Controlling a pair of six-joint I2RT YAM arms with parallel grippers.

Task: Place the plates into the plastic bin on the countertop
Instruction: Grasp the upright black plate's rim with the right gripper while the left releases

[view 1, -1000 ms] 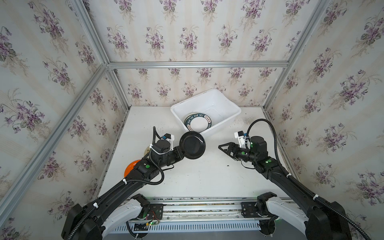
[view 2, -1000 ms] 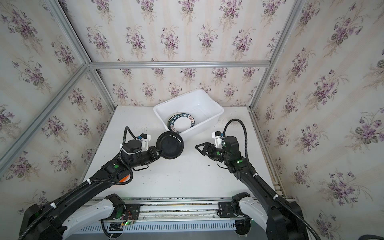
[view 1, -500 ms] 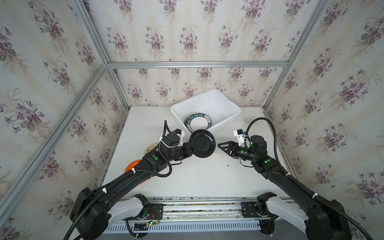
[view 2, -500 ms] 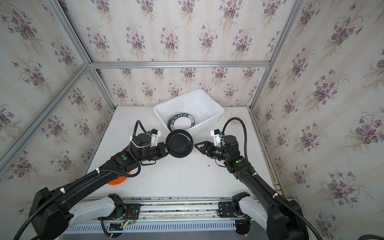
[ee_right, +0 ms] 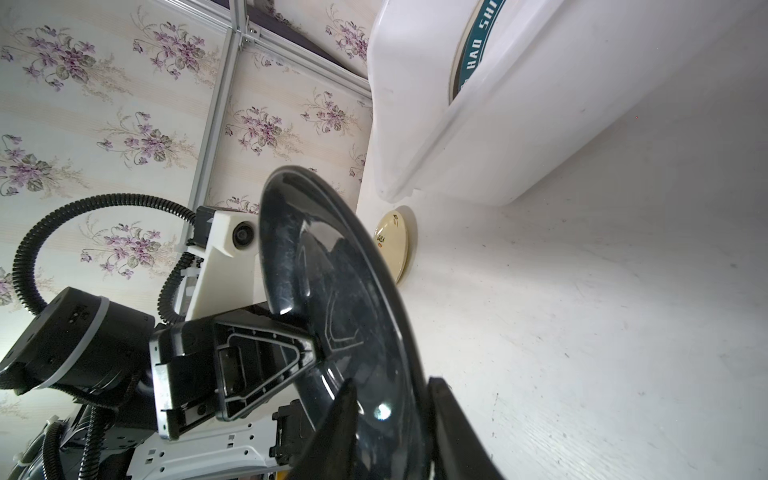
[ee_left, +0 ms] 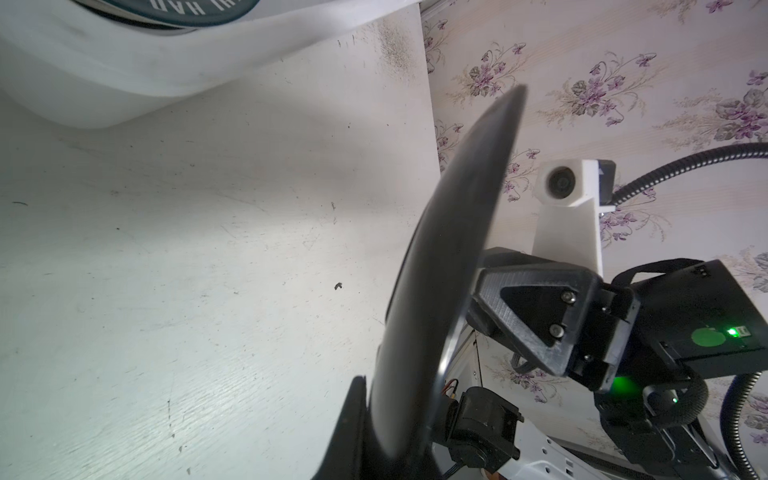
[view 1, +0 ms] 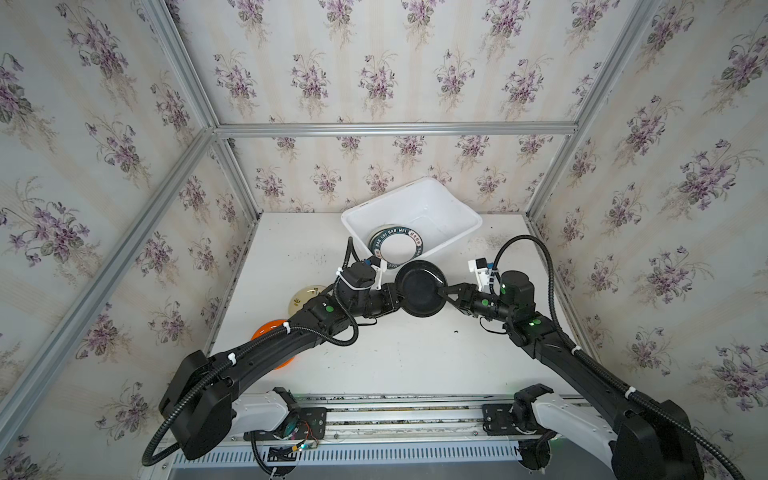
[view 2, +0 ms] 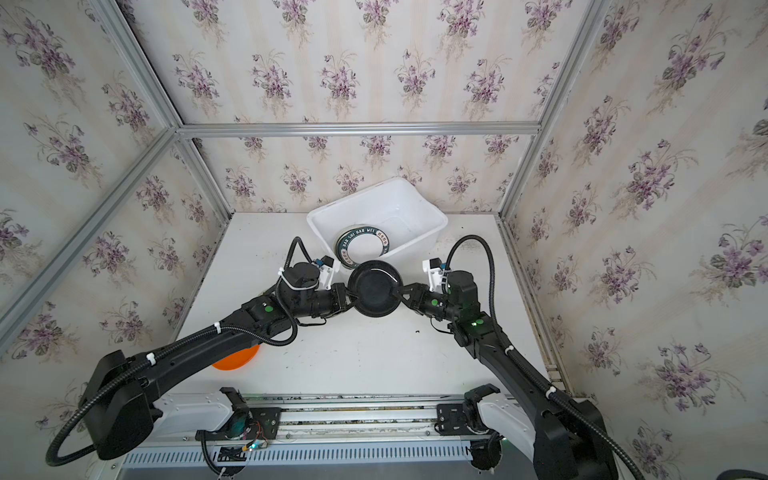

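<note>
A glossy black plate (view 1: 420,289) (view 2: 375,289) is held in the air between the two arms, over the middle of the countertop (view 1: 415,357) and just in front of the white plastic bin (view 1: 436,208); in both top views its far edge is seen against the near wall of the bin. The plate is kept clear of the countertop; its hollow face is turned away from the surface, as is shown in the right wrist view (ee_right: 332,291).

The left gripper (view 1: 400,296) is closed on the left rim of the plate; one of its fingers (ee_right: 270,357) is pressed on the hollow face. The right gripper (view 1: 442,291) is placed on the opposite rim; in the right wrist view (ee_right: 390,399) its two fingers are seen on either side of the rim, one over the hollow face and one behind it, and the jaws are still closing on the plate.

The bin is set askew at the far middle of the countertop; a white plate with a dark teal lettered rim (view 1: 397,251) is laid inside it, at the end nearer to the left arm (view 1: 266,353). A cream plate (view 1: 305,296) is lying flat on the countertop at the left, near the bin but apart from it; an orange plate (view 1: 268,328) is lying nearer to the front edge on the same side, and it is partly covered by the left arm.
</note>
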